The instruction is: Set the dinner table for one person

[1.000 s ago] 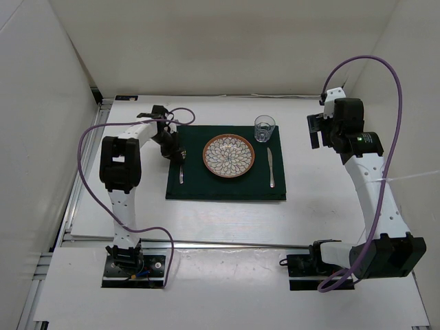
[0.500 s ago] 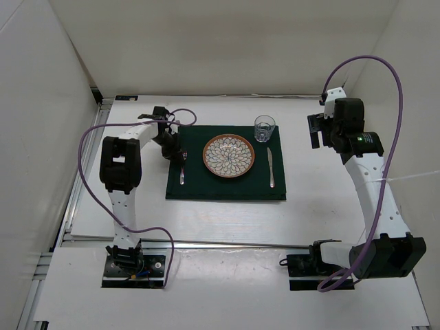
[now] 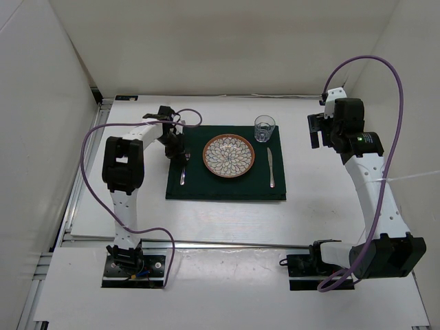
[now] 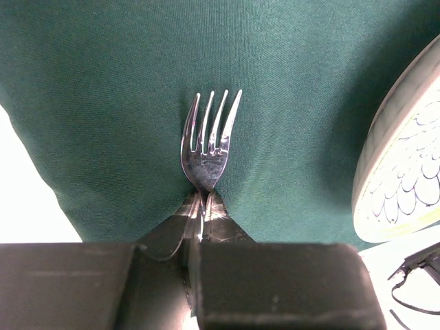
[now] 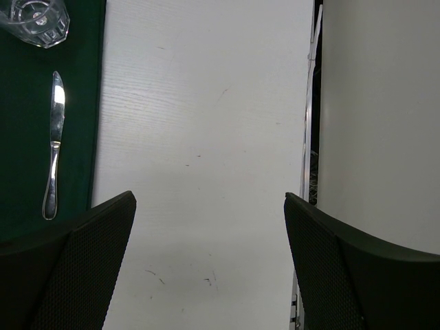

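Cutlery-laying is in hand: the left fingers (image 4: 223, 221) pinch the fork (image 4: 206, 148) down on the green mat (image 4: 103, 82) beside the plate (image 3: 229, 156), mid-way across the bench (image 3: 316, 199) (right fingers (image 5: 89, 254) gape, empty), so next probably comes a clean release and lift.

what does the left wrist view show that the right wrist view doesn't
Only the left wrist: the fork, its neck pinched by the shut left gripper, and the rim of the plate at right. Only the right wrist: the knife, the glass beyond it, and the open right gripper, holding nothing. Both: the green mat and bare patches of the white dinner table.
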Controlling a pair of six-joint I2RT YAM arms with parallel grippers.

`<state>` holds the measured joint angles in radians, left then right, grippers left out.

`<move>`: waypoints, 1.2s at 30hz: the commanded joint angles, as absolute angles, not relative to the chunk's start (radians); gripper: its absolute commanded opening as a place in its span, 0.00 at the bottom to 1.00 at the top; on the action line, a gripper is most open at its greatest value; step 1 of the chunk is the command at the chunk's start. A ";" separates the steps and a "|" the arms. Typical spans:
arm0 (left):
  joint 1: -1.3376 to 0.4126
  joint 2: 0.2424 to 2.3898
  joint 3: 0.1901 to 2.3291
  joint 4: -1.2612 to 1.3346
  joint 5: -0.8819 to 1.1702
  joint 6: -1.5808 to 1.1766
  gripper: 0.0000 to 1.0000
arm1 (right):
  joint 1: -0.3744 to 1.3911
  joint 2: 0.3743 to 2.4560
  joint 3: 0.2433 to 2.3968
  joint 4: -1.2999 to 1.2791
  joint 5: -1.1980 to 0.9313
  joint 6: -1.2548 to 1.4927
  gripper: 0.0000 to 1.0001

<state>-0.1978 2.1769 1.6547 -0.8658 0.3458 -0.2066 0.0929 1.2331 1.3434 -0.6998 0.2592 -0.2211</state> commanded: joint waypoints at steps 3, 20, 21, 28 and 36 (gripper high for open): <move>-0.183 2.148 1.658 -0.876 0.330 -0.213 0.10 | 0.089 1.212 1.336 -0.663 0.256 -0.215 0.91; -0.181 2.129 1.649 -0.867 0.318 -0.222 0.21 | 0.089 1.212 1.345 -0.672 0.238 -0.206 0.91; -0.181 2.138 1.649 -0.867 0.318 -0.222 0.25 | 0.089 1.212 1.345 -0.672 0.238 -0.206 0.91; -0.181 2.128 1.638 -0.867 0.323 -0.222 0.56 | 0.089 1.212 1.345 -0.672 0.238 -0.206 0.91; -0.161 2.047 1.664 -0.877 0.359 -0.212 0.82 | 0.069 1.221 1.333 -0.658 0.210 -0.233 0.95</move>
<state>-0.1844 2.1502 1.6527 -0.8642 0.3702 -0.2344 0.0895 1.2327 1.3361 -0.6998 0.2298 -0.2180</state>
